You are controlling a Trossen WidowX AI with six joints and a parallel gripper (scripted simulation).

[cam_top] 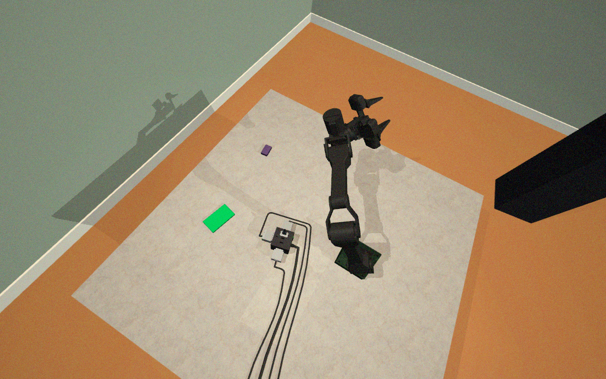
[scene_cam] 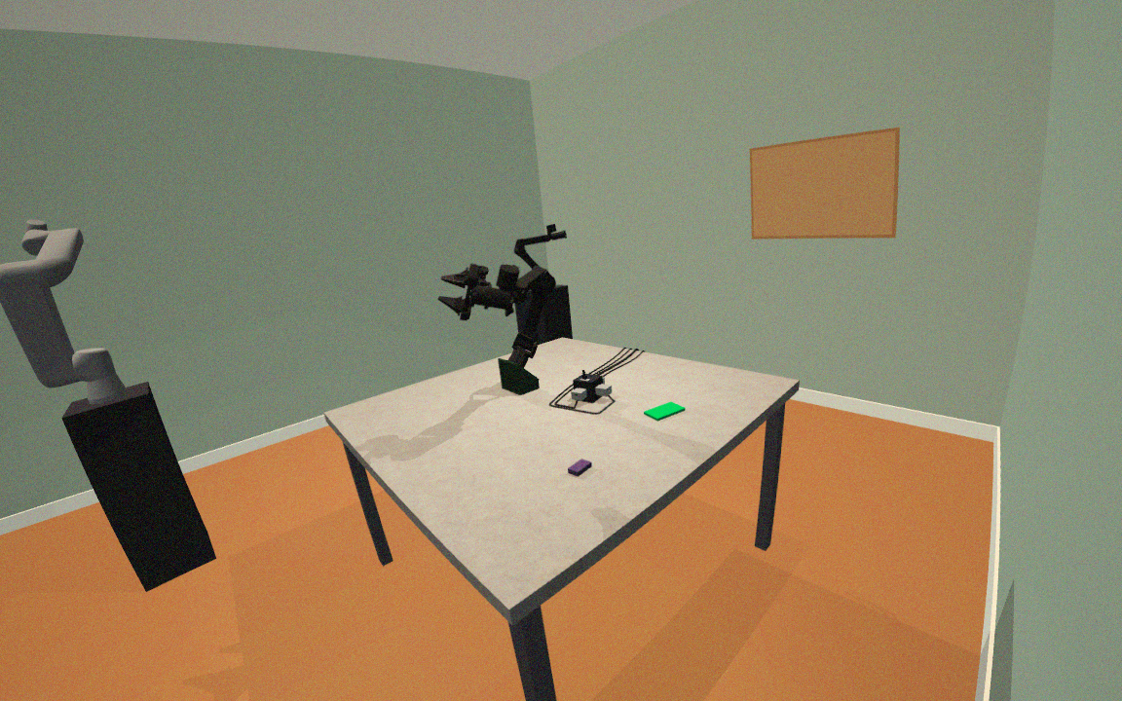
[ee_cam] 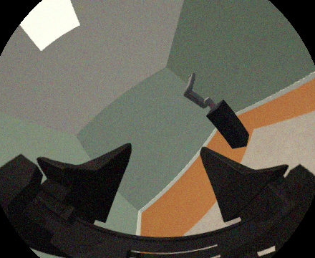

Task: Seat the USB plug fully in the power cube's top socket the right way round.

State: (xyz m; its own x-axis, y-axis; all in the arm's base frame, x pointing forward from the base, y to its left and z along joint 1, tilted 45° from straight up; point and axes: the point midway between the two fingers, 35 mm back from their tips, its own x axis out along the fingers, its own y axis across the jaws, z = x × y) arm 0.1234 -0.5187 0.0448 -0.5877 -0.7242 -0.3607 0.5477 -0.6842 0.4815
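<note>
The power cube (cam_top: 288, 243) (scene_cam: 587, 387) is a small dark block standing on the table (cam_top: 154, 282) (scene_cam: 461, 488), with pale plugs and black cables around its sides. The small plug on its top (cam_top: 284, 233) (scene_cam: 585, 375) stands up from the top face. It is too small to tell which way round it is or how deep it sits. My gripper (cam_top: 385, 109) (scene_cam: 441, 288) (ee_cam: 167, 149) is open and empty, raised high and well away from the cube, pointing sideways away from it. The wrist view shows neither cube nor plug.
A bright green slab (cam_top: 219, 218) (scene_cam: 664, 410) and a small purple block (cam_top: 266, 150) (scene_cam: 579, 467) lie on the table. Black cables (cam_top: 290, 292) run from the cube to the table's edge. A black pedestal (cam_top: 564, 174) (scene_cam: 142, 488) (ee_cam: 229, 125) with a grey arm (scene_cam: 33, 322) stands off the table.
</note>
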